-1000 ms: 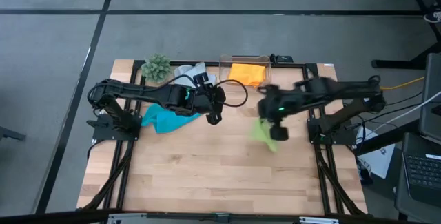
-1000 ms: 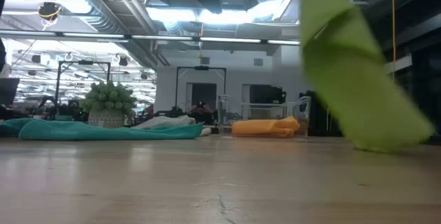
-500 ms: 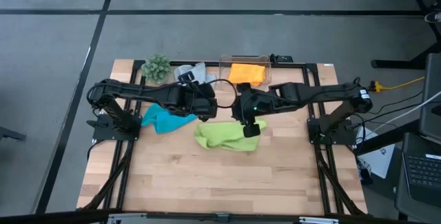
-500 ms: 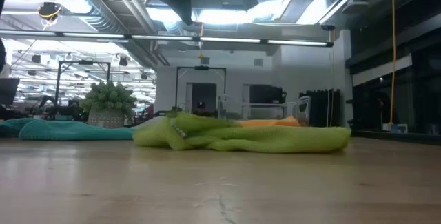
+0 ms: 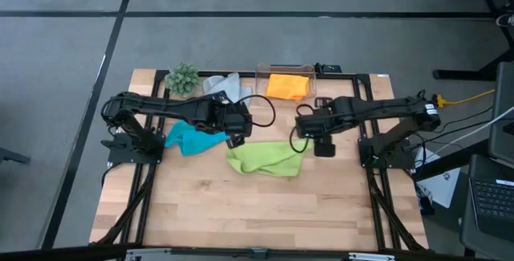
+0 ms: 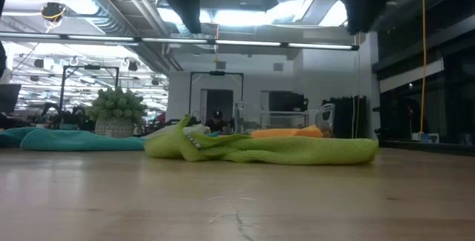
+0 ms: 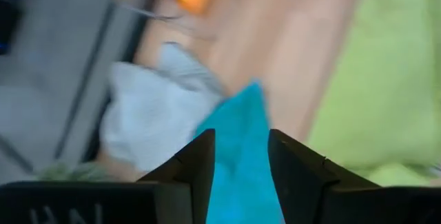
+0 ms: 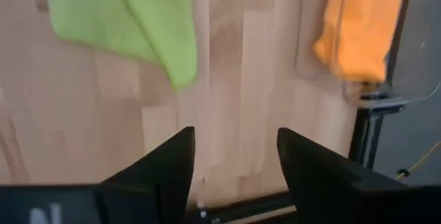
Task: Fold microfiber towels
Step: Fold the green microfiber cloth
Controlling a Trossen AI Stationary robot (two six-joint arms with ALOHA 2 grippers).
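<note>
A lime green towel (image 5: 265, 158) lies crumpled on the middle of the table, and in the low view the green towel (image 6: 260, 148) rests as a low, rumpled heap. A turquoise towel (image 5: 191, 139) lies bunched at the left, and a light grey towel (image 5: 223, 86) sits behind it. The orange towel (image 5: 289, 84) is at the far edge. My left gripper (image 7: 241, 138) hangs open in the air above the turquoise towel's right tip. My right gripper (image 8: 234, 138) is open over bare wood, just right of the green towel (image 8: 131, 17).
A small green plant (image 5: 182, 78) stands at the far left corner. A clear plastic box (image 5: 283, 70) around the orange towel stands at the far edge. Bare wood (image 5: 257, 213) stretches from the green towel to the table's near edge.
My right gripper carried the hanging green towel toward the table's middle and let it go. The towel has fallen and now lies crumpled on the wood. The gripper then drew back toward the right edge, clear of the towel.
</note>
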